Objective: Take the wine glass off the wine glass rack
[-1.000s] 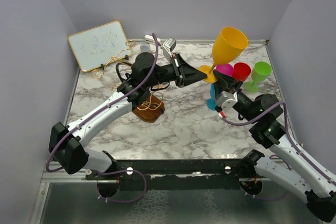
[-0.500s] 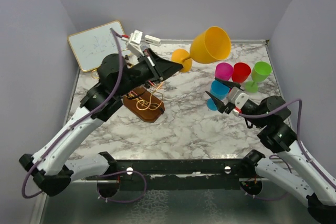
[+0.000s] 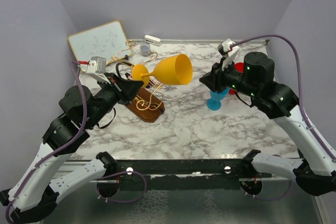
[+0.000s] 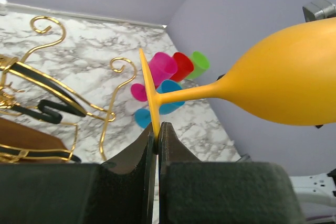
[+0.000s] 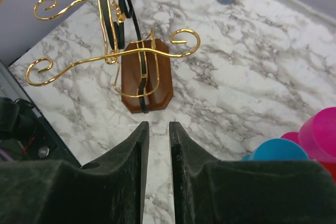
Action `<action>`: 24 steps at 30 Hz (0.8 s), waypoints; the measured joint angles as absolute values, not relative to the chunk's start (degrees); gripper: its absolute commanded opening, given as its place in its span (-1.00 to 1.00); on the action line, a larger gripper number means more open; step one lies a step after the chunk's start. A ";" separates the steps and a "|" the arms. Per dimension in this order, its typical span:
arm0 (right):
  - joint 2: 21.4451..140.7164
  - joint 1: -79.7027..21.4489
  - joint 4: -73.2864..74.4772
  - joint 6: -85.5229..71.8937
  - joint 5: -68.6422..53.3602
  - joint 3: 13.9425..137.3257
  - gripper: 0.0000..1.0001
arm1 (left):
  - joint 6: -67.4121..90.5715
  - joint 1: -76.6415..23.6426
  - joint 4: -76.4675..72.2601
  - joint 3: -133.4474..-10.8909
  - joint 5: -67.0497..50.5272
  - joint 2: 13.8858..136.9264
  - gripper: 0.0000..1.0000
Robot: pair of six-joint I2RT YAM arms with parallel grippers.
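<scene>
Grips the orange wine glass (image 3: 170, 70) by its foot in the clenched left tool (image 4: 156, 140), sideways in the air, clear of the wine glass rack (image 5: 152, 77). Leaves the right tool (image 5: 158, 127) narrowly parted, empty. Calls next, likely, for passing it to the right tool.

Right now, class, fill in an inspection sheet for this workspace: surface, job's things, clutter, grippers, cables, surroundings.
Surface: marble table, no spills seen.
Job's things: orange wine glass is off the wine glass rack, held sideways in the air; the rack stands on the table.
Clutter: blue glass, pink glass, red glass and green glass at right; whiteboard and grey cup at back.
Grippers: left gripper shut on the glass's foot; right gripper narrowly open, holding nothing.
Cables: purple cables loop along both arms; no snag seen.
Surroundings: plain lilac walls; nothing else seen.
</scene>
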State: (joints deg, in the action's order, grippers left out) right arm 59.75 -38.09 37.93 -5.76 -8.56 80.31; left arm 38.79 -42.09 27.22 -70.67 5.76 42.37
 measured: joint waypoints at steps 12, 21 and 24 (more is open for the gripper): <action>61.36 -38.11 42.17 -12.80 -22.22 90.13 -0.06 | 32.21 -42.09 35.73 -70.72 8.16 37.67 -1.00; 61.60 -38.20 38.57 -14.76 -31.07 90.48 0.00 | 29.93 -42.09 36.10 -70.72 6.07 38.48 -1.00; 62.81 -38.20 37.67 -15.07 -32.47 90.72 0.00 | 29.71 -42.09 36.07 -70.72 5.26 39.13 -1.00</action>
